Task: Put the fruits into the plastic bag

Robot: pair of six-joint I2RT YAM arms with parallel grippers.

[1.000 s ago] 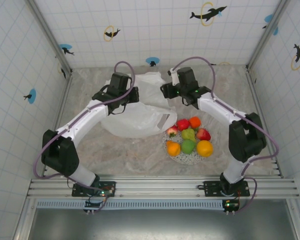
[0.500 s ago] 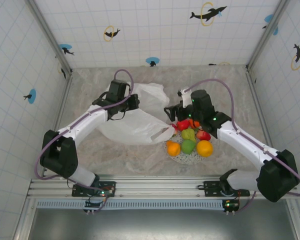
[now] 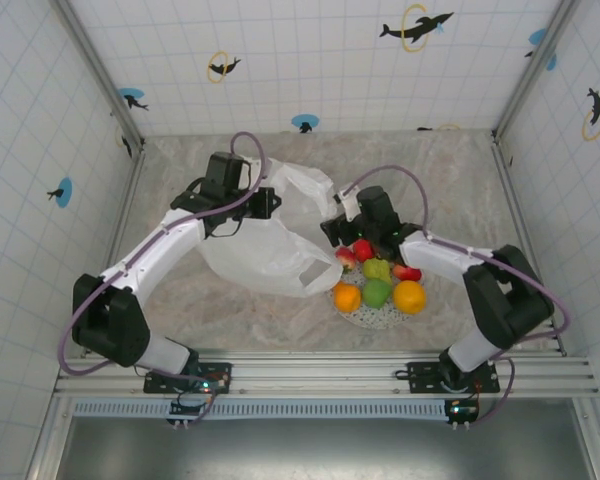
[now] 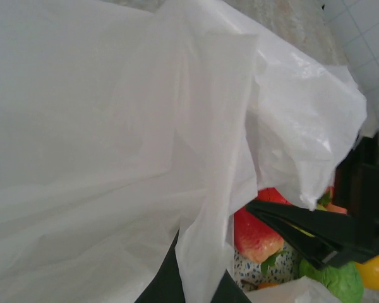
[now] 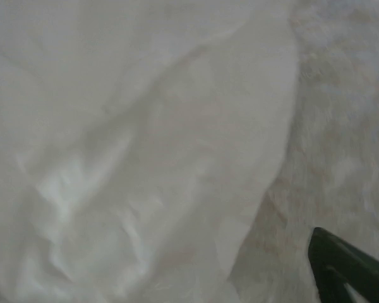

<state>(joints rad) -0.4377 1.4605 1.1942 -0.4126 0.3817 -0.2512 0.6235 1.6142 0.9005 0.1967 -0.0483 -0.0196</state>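
Thin, crinkled, translucent white plastic bag (image 3: 265,258), puffed up beside glossy fruits (image 3: 378,282); film pinched in left gripper (image 3: 264,203); right gripper (image 3: 340,222) wide apart.

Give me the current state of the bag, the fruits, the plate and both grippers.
left gripper: shut on the plastic bag.
right gripper: low between bag and fruits; jaws wide open.
plastic bag: crumpled, one edge pinched by the left gripper.
fruits: piled on the plate, none seen in the bag.
plate: lying flat, loaded with fruits.
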